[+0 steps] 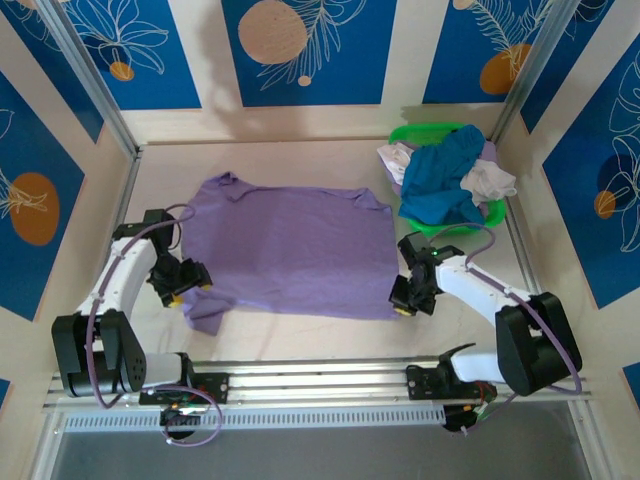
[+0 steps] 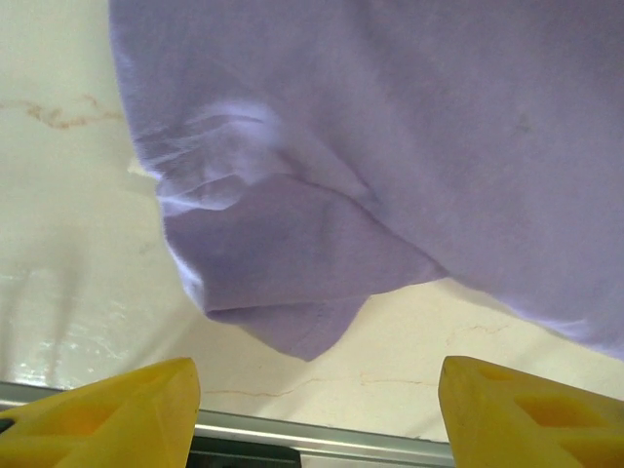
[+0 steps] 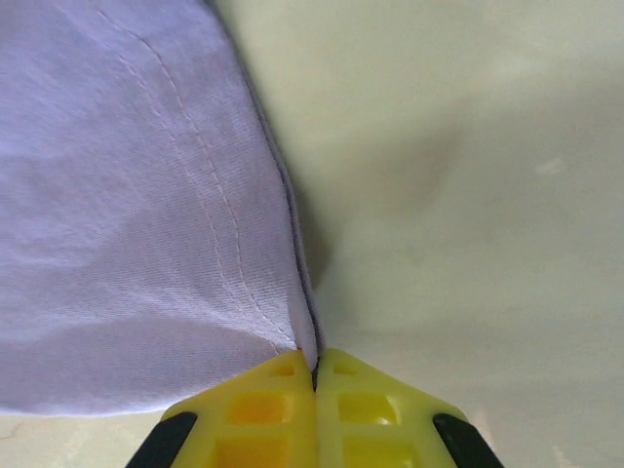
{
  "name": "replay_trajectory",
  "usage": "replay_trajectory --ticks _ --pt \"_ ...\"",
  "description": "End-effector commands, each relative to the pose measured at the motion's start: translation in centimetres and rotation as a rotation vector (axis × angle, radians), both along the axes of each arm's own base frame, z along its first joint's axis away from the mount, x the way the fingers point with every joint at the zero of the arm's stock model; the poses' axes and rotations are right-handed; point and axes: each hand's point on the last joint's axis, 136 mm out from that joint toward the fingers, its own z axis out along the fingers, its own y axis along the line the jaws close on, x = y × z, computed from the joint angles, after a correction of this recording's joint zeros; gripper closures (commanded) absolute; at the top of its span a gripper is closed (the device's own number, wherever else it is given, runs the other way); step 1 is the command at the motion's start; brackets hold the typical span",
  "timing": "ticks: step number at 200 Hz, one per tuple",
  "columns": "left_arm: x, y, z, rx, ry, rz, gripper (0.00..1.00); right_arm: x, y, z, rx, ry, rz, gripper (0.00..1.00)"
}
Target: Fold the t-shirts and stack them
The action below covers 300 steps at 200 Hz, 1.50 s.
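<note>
Robot lab booth: 2 arms (image 1: 120, 275) (image 1: 480, 290) on an aluminium rail (image 1: 320, 380), blue-patterned wall panels (image 1: 300, 50).

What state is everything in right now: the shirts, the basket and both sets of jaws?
green basket, upright, holding loose shirts
purple t-shirt, spread out flat, not yet folded
teal t-shirt, crumpled in the green basket
white t-shirts, crumpled in the green basket
left jaws, open, empty, near the purple t-shirt's sleeve
right jaws, shut on the purple t-shirt's hem

The left arm (image 1: 118, 272) and right arm (image 1: 478, 288) are built from white links and black joints. Purple cables (image 1: 93, 345) are looped alongside. The left gripper (image 2: 317, 369) and right gripper (image 3: 314, 375) are fitted with yellow, square-pocketed fingers (image 3: 268, 419).
</note>
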Motion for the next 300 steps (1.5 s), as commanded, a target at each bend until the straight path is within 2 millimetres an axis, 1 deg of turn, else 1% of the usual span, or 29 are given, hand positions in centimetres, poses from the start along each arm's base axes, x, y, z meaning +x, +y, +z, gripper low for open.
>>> replay_trajectory --ticks 1,10,27,38,62,77,97,118,144,161,180,216,245,254,277,289,300 --pt "-3.1 0.3 -1.2 0.020 0.099 0.059 0.36 0.5 -0.3 1.0 0.015 -0.016 0.022 1.00" --pt "-3.5 0.5 -1.6 0.034 0.111 0.083 0.37 0.6 -0.3 1.0 0.025 -0.018 0.020 1.00" --pt "-3.2 0.3 -1.4 0.025 0.106 0.116 0.39 0.6 0.0 1.2 0.053 -0.030 0.025 1.00" --pt "-3.3 0.4 -1.6 0.033 0.115 0.144 0.43 0.6 0.1 1.3 0.060 -0.034 0.033 1.00" --pt "-3.7 -0.8 -1.7 0.028 0.118 0.150 0.49 0.8 0.0 1.6 0.061 -0.042 0.048 1.00" --pt "-4.5 -1.3 -1.7 0.059 0.129 0.118 0.50 0.9 0.2 1.8 0.075 -0.047 0.054 1.00" --pt "-5.7 -2.4 -2.8 0.058 0.153 0.105 0.50 1.1 0.2 2.0 0.084 -0.052 0.060 1.00" --pt "-6.3 -3.5 -3.7 0.090 0.151 0.069 0.50 1.1 0.3 2.2 0.091 -0.059 0.064 1.00" --pt "-7.1 -4.1 -5.1 0.118 0.189 0.043 0.52 1.0 0.3 2.4 0.101 -0.066 0.066 1.00" --pt "-6.9 -4.5 -5.7 0.124 0.174 0.033 0.56 1.0 0.3 2.6 0.106 -0.075 0.064 1.00" --pt "-6.5 -4.6 -6.0 0.143 0.171 0.021 0.59 1.1 0.4 2.7 0.109 -0.078 0.063 1.00" --pt "-5.9 -5.4 -7.0 0.139 0.172 -0.006 0.63 1.2 0.3 2.8 0.114 -0.081 0.059 1.00" --pt "-6.4 -4.8 -7.5 0.184 0.192 -0.030 0.66 1.3 0.3 2.9 0.120 -0.084 0.056 1.00" --pt "-6.7 -4.7 -7.9 0.191 0.201 -0.036 0.68 1.3 0.3 2.9 0.118 -0.085 0.055 1.00" --pt "-6.7 -4.7 -8.3 0.196 0.198 -0.036 0.75 1.4 0.3 3.2 0.120 -0.089 0.056 1.00" --pt "-6.7 -4.8 -8.3 0.203 0.201 -0.044 0.82 1.4 0.3 3.4 0.120 -0.093 0.057 1.00" --pt "-6.5 -4.7 -7.8 0.211 0.195 -0.052 0.92 1.4 0.2 3.7 0.117 -0.097 0.059 1.00"
